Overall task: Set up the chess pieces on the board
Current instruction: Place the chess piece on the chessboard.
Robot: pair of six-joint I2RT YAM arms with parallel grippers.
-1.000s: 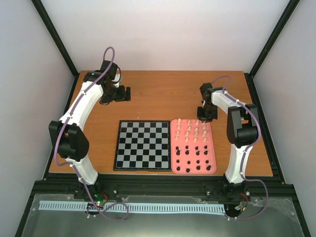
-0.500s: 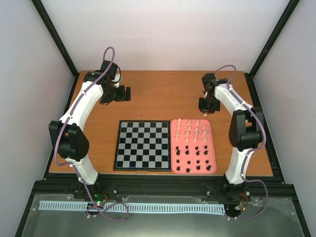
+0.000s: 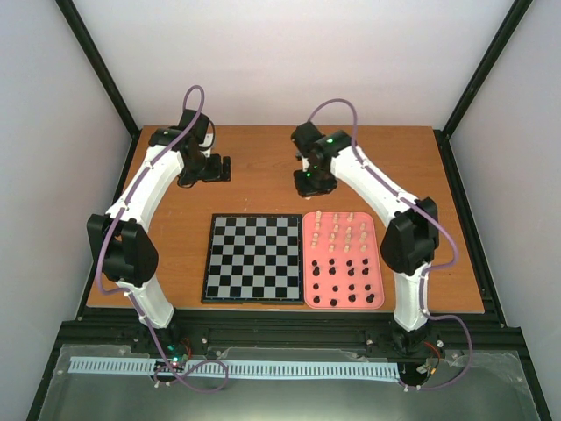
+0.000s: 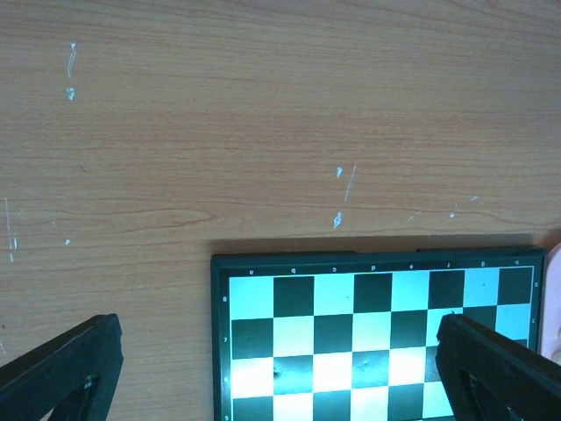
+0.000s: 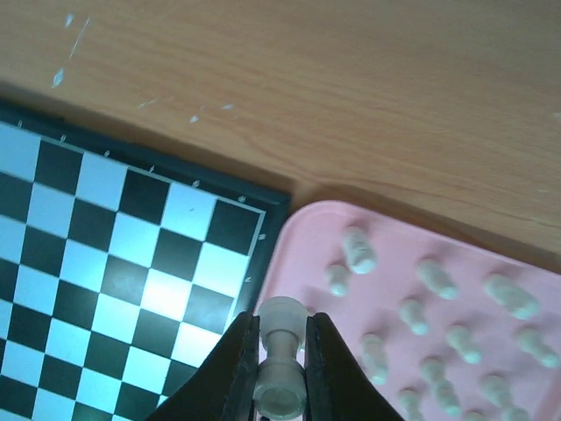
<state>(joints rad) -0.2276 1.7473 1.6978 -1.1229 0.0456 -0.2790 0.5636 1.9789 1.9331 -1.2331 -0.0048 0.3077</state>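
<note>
The board of grey and black checks lies flat at the table's middle, with no piece on its squares. Cream chess pieces and black ones sit in the pink tray to its right. My right gripper hangs beyond the far edge where board and tray meet. In the right wrist view it is shut on a cream piece, above the tray's rim beside the board. My left gripper is open and empty over bare wood, past the board's far left corner.
The wooden table is ringed by a black frame with white walls behind. In the right wrist view several cream pieces lie or stand loosely in the tray. The left gripper's fingers hang above the wood beyond the board's corner.
My right arm has swung left, from the tray's far right corner to beyond the seam between board and tray, holding the cream piece. The left arm has stayed still.
</note>
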